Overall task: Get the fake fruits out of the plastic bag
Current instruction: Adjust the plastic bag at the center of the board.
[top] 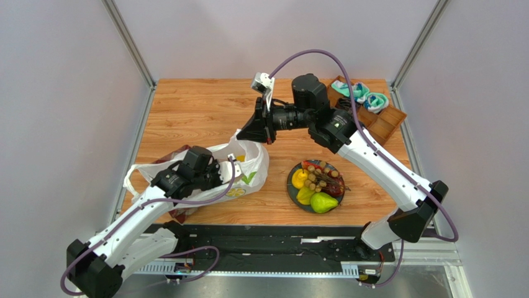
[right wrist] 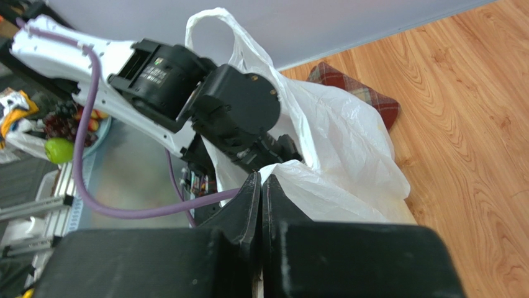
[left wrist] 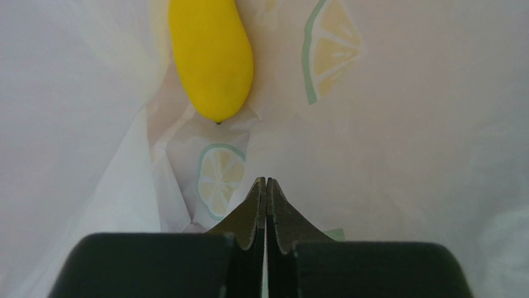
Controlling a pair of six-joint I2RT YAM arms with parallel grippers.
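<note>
1. Top view: the bag [top: 248, 167] lies on the table. Right of it, a plate [top: 290, 186] holds a pile of fruits [top: 318, 186], so most of the job looks done. The right gripper [top: 256, 133] pinches the bag's far rim and lifts it. The left arm [top: 186, 174] reaches into the bag's mouth.
2. Left wrist: inside the bag, the left gripper [left wrist: 266, 181] is closed and empty. One mango [left wrist: 211, 56] lies ahead of it, untouched; it is the only fruit seen left to remove.
3. Right wrist: the jaws are clamped on a fold of the bag, beside the left arm's wrist.
</note>
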